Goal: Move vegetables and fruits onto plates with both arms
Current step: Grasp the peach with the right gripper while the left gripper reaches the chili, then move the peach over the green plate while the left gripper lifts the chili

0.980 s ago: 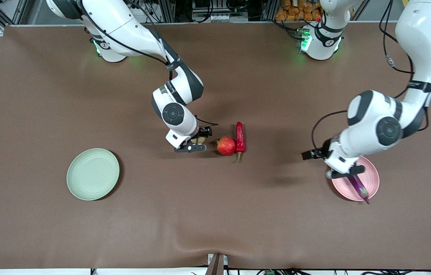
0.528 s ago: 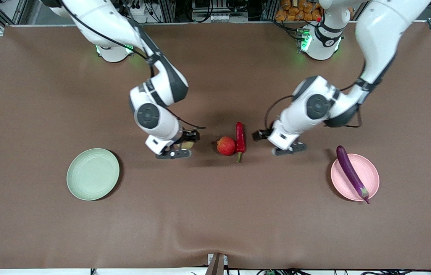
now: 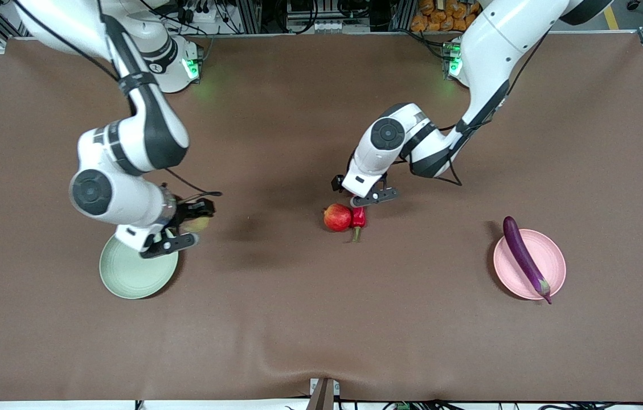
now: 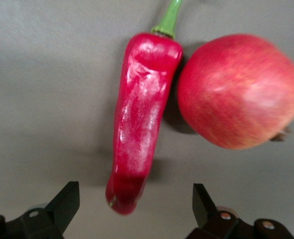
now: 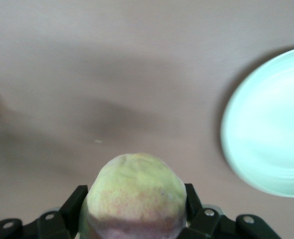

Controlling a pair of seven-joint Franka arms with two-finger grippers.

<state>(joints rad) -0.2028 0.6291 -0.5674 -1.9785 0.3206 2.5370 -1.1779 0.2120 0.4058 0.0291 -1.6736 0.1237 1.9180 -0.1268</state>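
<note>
My right gripper [image 3: 187, 228] is shut on the yellowish-pink peach [image 3: 198, 223] and holds it in the air beside the pale green plate [image 3: 127, 276]. The right wrist view shows the peach [image 5: 134, 191] between the fingers, with the green plate [image 5: 271, 124] off to one side. My left gripper [image 3: 364, 199] is open over the blunt end of the red chili [image 3: 359, 217], which lies against the red pomegranate [image 3: 337, 217]. In the left wrist view, the chili [image 4: 139, 114] points between the open fingers, beside the pomegranate [image 4: 239, 92]. The purple eggplant [image 3: 523, 256] lies across the pale pink plate [image 3: 552, 259].
A brown cloth [image 3: 321, 319] covers the table. The green plate has nothing on it. The pink plate stands toward the left arm's end and the green plate toward the right arm's end. The pomegranate and chili are in the middle.
My right gripper has carried the peach from beside the pomegranate to the green plate's edge. My left gripper has left the eggplant on the pink plate and moved over the chili.
</note>
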